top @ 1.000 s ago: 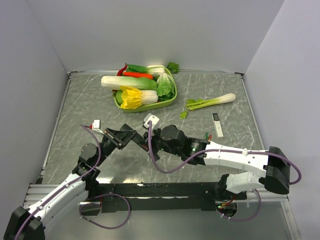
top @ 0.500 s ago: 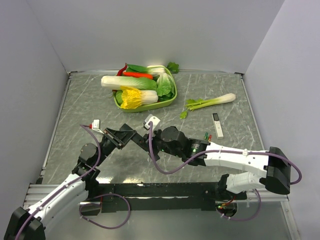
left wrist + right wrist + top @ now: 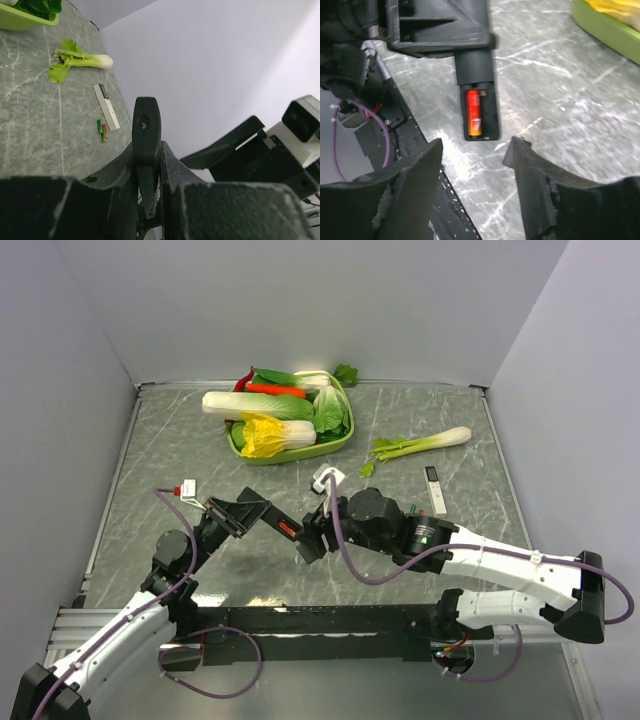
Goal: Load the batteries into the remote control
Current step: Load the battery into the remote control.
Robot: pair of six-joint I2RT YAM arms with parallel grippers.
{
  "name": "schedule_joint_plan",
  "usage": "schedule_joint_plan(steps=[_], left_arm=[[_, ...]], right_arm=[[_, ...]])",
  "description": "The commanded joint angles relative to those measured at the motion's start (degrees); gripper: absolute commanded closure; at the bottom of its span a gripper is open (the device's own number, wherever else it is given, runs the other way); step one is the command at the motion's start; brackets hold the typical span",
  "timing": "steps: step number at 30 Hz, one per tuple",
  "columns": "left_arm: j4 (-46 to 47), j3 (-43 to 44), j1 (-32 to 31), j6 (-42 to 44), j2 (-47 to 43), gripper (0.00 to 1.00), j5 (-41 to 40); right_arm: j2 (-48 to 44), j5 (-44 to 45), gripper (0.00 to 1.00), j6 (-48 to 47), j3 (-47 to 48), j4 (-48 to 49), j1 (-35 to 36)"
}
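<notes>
1. Remote control (image 3: 479,100): clamped by one end in the closed jaws of the left gripper (image 3: 147,167), apparently raised off the counter (image 3: 200,440), between the two arms.
2. Likely light, rigid plastic, smooth enough to twist in a pinch. Best gripped by the broad faces, clear of the slot (much as gripped now, by the look of it).
3. Long axis running from the left gripper out toward the right gripper (image 3: 476,150). Free end aimed at it, open battery slot turned up to the right wrist camera.
4. One red-orange battery (image 3: 474,114) seated lengthwise in the slot, in line with that axis. Beside it, seemingly, a bare bay.
5. Right gripper: jaws spread wide, holding nothing, hovering just past the slot end.
6. Spare batteries (image 3: 102,131): small, hard, apt to roll. Lying on the counter just beside the white device (image 3: 106,100), well apart from the remote control. Best pinched across the round middle, ends left free for the contacts.
</notes>
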Motion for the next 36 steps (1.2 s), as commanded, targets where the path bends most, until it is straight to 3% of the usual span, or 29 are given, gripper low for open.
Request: schedule_joint_plan(steps=[1, 8, 14, 19, 28, 32, 34, 36], left_arm=[[4.5, 1.6, 0.0, 3.0, 0.4, 0.99, 3.2], [10.8, 2.3, 0.0, 4.0, 2.2, 0.99, 7.5], [14.5, 3.6, 0.0, 4.6, 3.9, 0.99, 10.5], [15.6, 4.2, 0.0, 4.7, 4.2, 0.99, 11.6], [18.1, 4.3, -0.1, 4.4, 4.1, 0.99, 13.0], [18.9, 4.1, 0.0, 3.9, 4.0, 0.99, 13.0], [19.2, 4.2, 0.0, 3.9, 4.0, 0.99, 13.1], [19.0, 4.1, 0.0, 3.9, 4.0, 0.99, 13.2]], right_arm=[[-2.3, -2.0, 0.28, 4.0, 1.4, -4.9, -4.1], [-4.3, -22.9, 0.17, 9.6, -5.5, 4.0, -12.4], [-1.5, -30.7, 0.16, 13.0, -7.4, 12.9, -12.7], [0.5, -32.3, 0.22, 14.6, -7.9, 16.0, -13.3], [2.1, -34.8, 0.46, 17.4, -10.6, 21.4, -14.6], [2.8, -35.9, 0.70, 17.9, -11.0, 22.2, -14.7], [3.3, -36.6, 0.75, 18.0, -10.9, 22.6, -14.7], [3.4, -36.9, 0.86, 18.3, -10.9, 22.9, -14.7]])
